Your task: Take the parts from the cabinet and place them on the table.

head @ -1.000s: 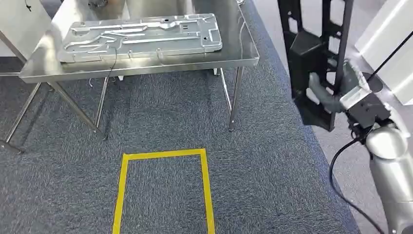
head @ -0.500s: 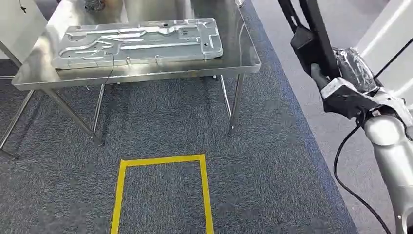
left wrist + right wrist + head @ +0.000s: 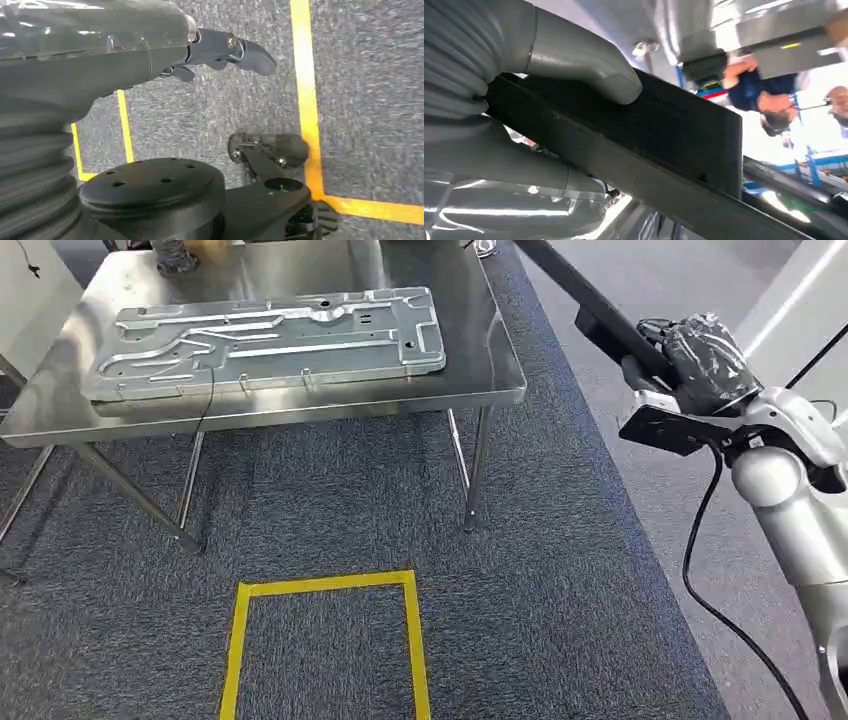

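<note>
The right hand (image 3: 531,125) clamps a black part (image 3: 664,150), thumb (image 3: 584,62) pressed on it.

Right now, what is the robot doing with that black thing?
The robot's right hand grips a long black part, holding it up in the air beside the metal table. A flat silver panel lies on the table. The left hand hangs down over the carpet, holding nothing. The black part is not on the table yet.

One steel table (image 3: 300,405), one metal panel (image 3: 265,340), one black part (image 3: 590,300), two people (image 3: 759,95).
</note>
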{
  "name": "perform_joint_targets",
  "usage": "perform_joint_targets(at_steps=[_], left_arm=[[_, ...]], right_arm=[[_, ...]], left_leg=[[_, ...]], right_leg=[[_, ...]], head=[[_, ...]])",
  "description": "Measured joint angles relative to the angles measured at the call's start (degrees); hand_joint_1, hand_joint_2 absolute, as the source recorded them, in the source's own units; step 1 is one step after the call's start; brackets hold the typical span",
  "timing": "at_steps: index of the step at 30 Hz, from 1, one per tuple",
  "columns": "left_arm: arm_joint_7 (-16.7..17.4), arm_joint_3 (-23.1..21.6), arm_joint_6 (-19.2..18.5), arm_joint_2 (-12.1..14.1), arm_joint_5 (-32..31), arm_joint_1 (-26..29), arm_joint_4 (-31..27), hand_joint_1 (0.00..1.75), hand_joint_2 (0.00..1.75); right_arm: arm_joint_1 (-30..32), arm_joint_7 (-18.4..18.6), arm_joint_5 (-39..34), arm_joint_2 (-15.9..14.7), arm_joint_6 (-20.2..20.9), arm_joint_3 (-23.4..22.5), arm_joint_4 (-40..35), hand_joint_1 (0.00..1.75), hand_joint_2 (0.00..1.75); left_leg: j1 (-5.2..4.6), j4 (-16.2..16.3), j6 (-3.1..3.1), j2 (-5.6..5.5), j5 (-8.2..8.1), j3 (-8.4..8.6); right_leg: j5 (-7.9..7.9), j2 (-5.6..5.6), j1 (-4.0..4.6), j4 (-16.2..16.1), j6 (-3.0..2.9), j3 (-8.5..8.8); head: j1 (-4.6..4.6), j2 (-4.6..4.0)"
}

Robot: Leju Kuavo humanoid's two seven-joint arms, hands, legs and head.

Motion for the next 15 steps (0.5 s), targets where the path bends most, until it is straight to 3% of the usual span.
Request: perform_joint_targets(at_steps=[2, 3, 4, 5, 6, 7, 9, 10, 11, 12, 14, 15], left_arm=[[0.02, 0.0, 0.0, 0.0, 0.09, -0.15, 0.0, 0.0, 1.75], [0.02, -0.02, -0.02, 0.0, 0.09, -0.15, 0.0, 0.0, 1.75], [0.02, -0.09, -0.04, 0.0, 0.04, -0.05, 0.0, 0.0, 1.75], [0.0, -0.18, -0.13, 0.0, -0.02, -0.01, 0.0, 0.0, 1.75], [-0.02, -0.31, -0.15, 0.0, -0.18, -0.11, 0.0, 0.0, 1.75], [-0.02, -0.48, -0.15, 0.0, -0.28, -0.16, 0.0, 0.0, 1.75], [-0.02, -0.74, -0.15, 0.04, -0.33, 0.0, 0.0, 0.0, 1.75], [-0.04, -0.94, -0.17, 0.07, -0.35, 0.17, 0.0, 0.0, 1.75], [-0.07, -1.09, -0.2, 0.18, -0.42, 0.1, 0.0, 0.0, 1.75], [-0.09, -1.24, -0.28, 0.17, -0.55, 0.14, 0.0, 0.0, 1.75], [-0.07, -1.44, -0.37, 0.17, -0.92, 0.07, 0.0, 0.0, 1.75], [-0.04, -1.51, -0.39, 0.2, -0.94, 0.0, 0.0, 0.0, 1.75]], right_arm=[[-2.27, 0.04, 1.94, 0.02, -1.4, 1.64, 1.01, 1.75, 1.75], [-3.19, 0.09, 3.08, 0.04, -1.92, 2.69, 1.68, 1.75, 1.75], [-3.85, 0.2, 4.99, 0.07, -2.66, 3.86, 2.4, 1.75, 1.75], [-4.32, 0.37, 7.04, 0.04, -3.52, 4.96, 2.86, 1.75, 1.75], [-4.68, 0.59, 8.96, 0.0, -4.29, 6.12, 3.26, 1.75, 1.75], [-5.07, 0.63, 9.89, 0.0, -4.78, 7.1, 3.63, 1.75, 1.75], [-6.09, 0.72, 10.75, -0.02, -5.31, 8.55, 4.13, 1.75, 1.75], [-6.71, 0.72, 10.9, -0.02, -5.4, 9.34, 4.5, 1.75, 1.75], [-7.55, 0.66, 11.03, -0.09, -5.4, 10.16, 4.87, 1.75, 1.75], [-8.28, 0.68, 11.27, -0.11, -5.29, 10.97, 5.35, 1.75, 1.75], [-10.23, 0.59, 11.49, -0.11, -5.27, 12.57, 6.56, 1.75, 1.75], [-10.91, 0.59, 11.6, -0.13, -5.29, 13.22, 7.1, 1.75, 1.75]], left_leg=[[0.15, 8.01, -0.35, 0.03, -1.23, -4.62], [0.16, 12.37, -0.49, 0.03, -3.22, -7.65], [0.16, 15.74, -0.56, 0.04, -5.17, -10.3], [0.16, 16.98, -0.56, 0.04, -5.73, -12.0], [0.15, 15.59, -0.43, 0.04, -4.57, -12.31], [0.1, 12.25, -0.14, 0.04, -2.02, -11.57], [-0.02, 2.34, 0.57, 0.04, 5.64, -8.7], [-0.31, -0.55, 0.92, -0.05, 7.32, -8.23], [-0.47, -0.68, 0.93, 0.01, 5.54, -8.18], [-0.53, -0.6, 1.16, -0.03, 6.54, -8.04], [-0.6, -0.81, 1.78, -0.07, 6.33, -7.82], [-0.14, -1.63, 2.07, -0.08, 6.54, -6.97]], right_leg=[[-0.73, 0.02, 0.13, 0.0, -0.69, 0.75], [-1.13, 0.05, 0.26, 0.0, -0.87, 1.1], [-1.53, 0.14, 0.44, 0.0, -0.97, 1.57], [-1.96, 0.23, 0.59, 0.0, -1.02, 2.16], [-2.45, 0.28, 0.71, 0.0, -1.01, 2.85], [-2.94, 0.28, 0.76, 0.0, -0.95, 3.57], [-3.93, 0.31, 0.81, 0.0, -0.71, 4.92], [-4.35, 0.38, 0.86, 0.1, -0.44, 5.24], [-4.49, 0.7, 0.96, -0.03, -0.05, 4.92], [-4.71, 0.69, 0.99, -0.02, 0.34, 4.86], [-4.99, 0.69, 0.91, -0.55, 1.14, 5.24], [-5.49, 0.49, 0.6, -0.22, 1.43, 5.53]], head=[[0.0, 0.0], [0.0, 0.0], [0.0, 0.0], [0.0, 0.0], [0.0, 0.0], [0.0, 0.0], [0.0, 0.0], [0.02, 0.0], [0.0, 0.0], [0.0, 0.0], [0.0, 0.0], [0.0, 0.0]])
